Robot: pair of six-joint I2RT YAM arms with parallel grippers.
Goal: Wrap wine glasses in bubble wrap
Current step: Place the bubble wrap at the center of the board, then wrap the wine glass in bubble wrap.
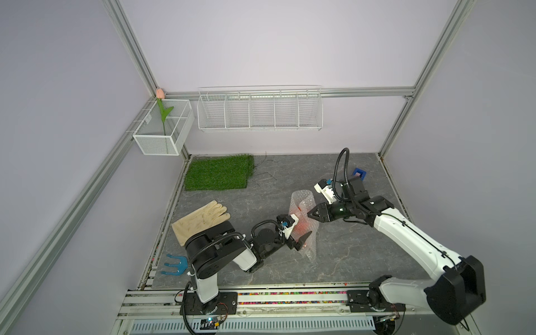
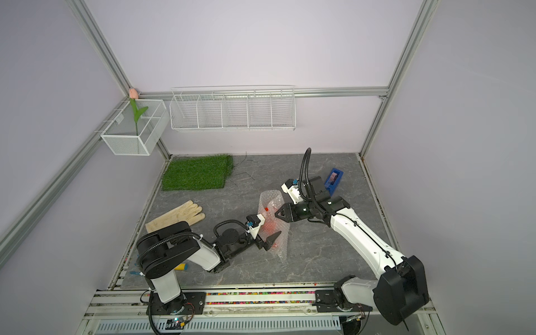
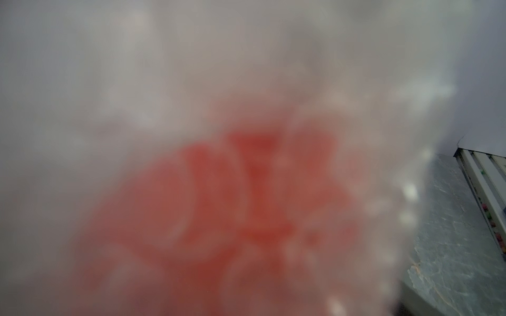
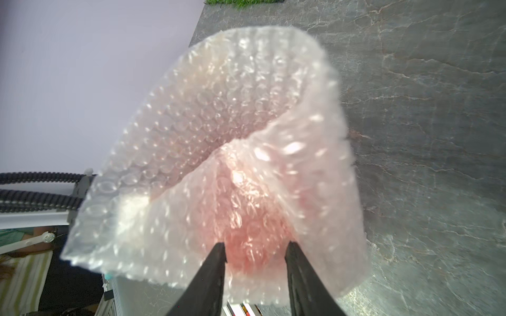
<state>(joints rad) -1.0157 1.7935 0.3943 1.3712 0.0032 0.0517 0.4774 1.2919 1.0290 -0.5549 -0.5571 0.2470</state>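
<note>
**Right hand grips the bundle; left hand spread at its near end**

Your goblet (image 1: 301, 227) sits rolled inside the wrap (image 1: 301, 200) near the middle of the tabletop (image 1: 348, 261). It shows only as a red-orange blur through the film. The bundle's long axis runs from the far side of the tabletop toward the robot's base rail. The far end flares open and loose, and the near end seems to trail down onto the tabletop.

Your right hand (image 1: 309, 215) comes in from the right, across that axis, about midway along the roll. In the right wrist view its fingers (image 4: 210, 273) are partly closed, one on each side of the red mass and pressed into the film. It grips the goblet through the wrap.

Your left hand (image 1: 302, 242) reaches in from the left at the part of the roll nearer the rail. In both top views its jaws are spread wide against the film, and I see no pinch. The left wrist view shows only blurred film and red close to the lens, with no fingers.

So the two hands face each other across the roll, which lies crosswise to both. The left is toward the rail end and the right toward the flared end. The loose far flap is nearer your right hand, but that hand is occupied. I judge the free left hand should tuck it, moving along the axis past the right fingers. The film may spring open meanwhile.
</note>
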